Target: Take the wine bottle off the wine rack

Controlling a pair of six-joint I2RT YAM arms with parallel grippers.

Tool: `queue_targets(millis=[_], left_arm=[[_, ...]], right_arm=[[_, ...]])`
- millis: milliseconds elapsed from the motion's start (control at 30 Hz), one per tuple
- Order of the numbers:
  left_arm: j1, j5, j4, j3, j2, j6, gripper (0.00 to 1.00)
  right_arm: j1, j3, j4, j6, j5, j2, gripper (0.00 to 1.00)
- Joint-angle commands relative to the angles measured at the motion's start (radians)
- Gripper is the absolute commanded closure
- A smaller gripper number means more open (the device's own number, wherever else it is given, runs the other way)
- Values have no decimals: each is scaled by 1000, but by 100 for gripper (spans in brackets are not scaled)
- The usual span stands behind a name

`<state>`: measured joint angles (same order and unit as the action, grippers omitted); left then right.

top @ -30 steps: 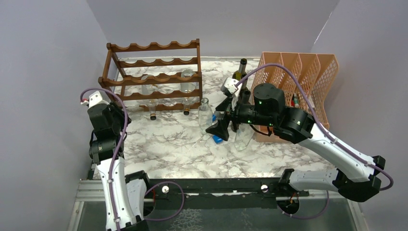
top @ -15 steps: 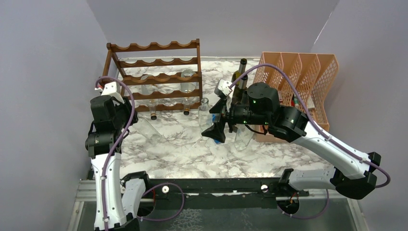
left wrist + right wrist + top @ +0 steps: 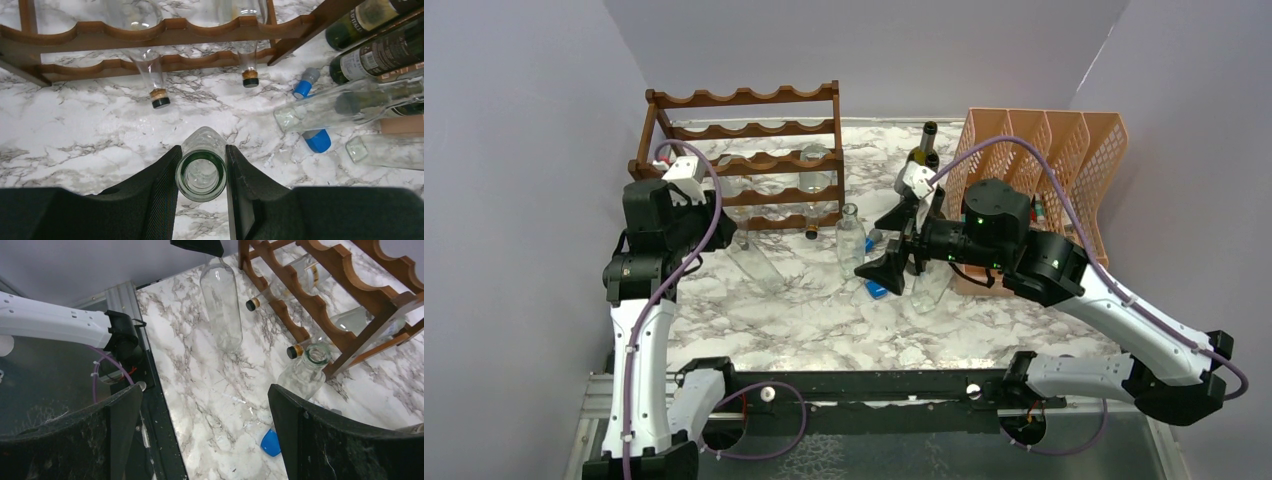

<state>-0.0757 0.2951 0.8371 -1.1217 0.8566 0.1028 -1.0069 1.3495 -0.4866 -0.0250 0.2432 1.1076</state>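
From above, the clear bottle (image 3: 759, 268) is just in front of the wine rack (image 3: 744, 97), free of its rails, in the left gripper (image 3: 724, 238). It is best drawn straight away from the rack, then lowered gently. In the left wrist view, the fingers (image 3: 162, 187) are clamped on its near end from both sides. In the right wrist view, the right gripper (image 3: 205, 405) gapes wide, empty, well off the rack.

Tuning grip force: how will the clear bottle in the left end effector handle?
The clear bottle looks empty and uncorked, so probably light. Smooth glass in the left end effector may slip. Its round body likely rolls if laid down.
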Motion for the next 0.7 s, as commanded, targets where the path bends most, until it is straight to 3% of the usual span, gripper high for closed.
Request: queue_targets(millis=[0,333,567,667], left_arm=[[34,75,-38,-65,20,-17,100],[217,7,-56,-117,115,-16,100],[525,-250,-94,-145,174,52,100],[659,-435,-103,-155,211,89,100]], right_arm=[[-3,-19,36,-3,-85,-48,0],[-4,-30,23,-11,-150,-93,0],[-4,-39,2,-29,-185,-125,0],[-4,-40,-11,-31,-200,-135,0]])
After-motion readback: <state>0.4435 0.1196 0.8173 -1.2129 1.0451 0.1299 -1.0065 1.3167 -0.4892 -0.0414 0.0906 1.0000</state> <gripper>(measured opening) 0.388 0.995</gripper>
